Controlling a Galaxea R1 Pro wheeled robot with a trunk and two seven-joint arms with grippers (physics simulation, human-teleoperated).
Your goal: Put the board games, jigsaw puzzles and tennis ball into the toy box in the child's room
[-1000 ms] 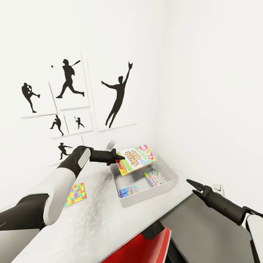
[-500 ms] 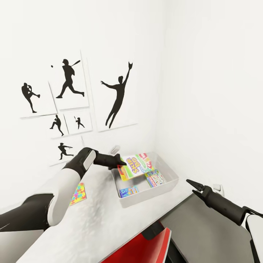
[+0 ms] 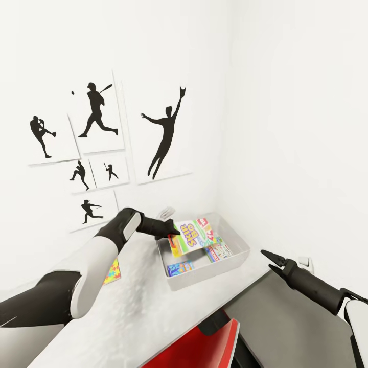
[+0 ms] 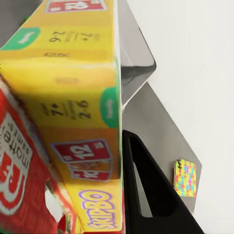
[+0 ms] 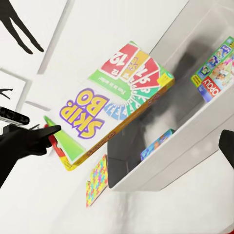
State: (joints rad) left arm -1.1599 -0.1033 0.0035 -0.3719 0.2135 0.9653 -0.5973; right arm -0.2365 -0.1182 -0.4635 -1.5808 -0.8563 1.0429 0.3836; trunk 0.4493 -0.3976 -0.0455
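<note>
Over the far left part of the toy box [image 3: 232, 260] the left gripper [image 3: 173, 232] pinches a Skip-Bo board game [image 3: 193, 235] by its corner, the box tilted and hanging just above the bin's rim (from the right wrist view it sits clear of the bin floor, its far end over the interior). Inside the toy box lie two more printed game boxes: a blue one [image 3: 180, 268] at the near wall and a green-edged one [image 3: 220, 251] partly under the held box. One jigsaw puzzle [image 3: 113, 272] lies flat on the table [image 3: 148, 306], beside the left forearm and well apart from the bin. The right gripper [image 3: 269, 258] hovers off the table's edge, its fingers slightly spread and holding nothing.
</note>
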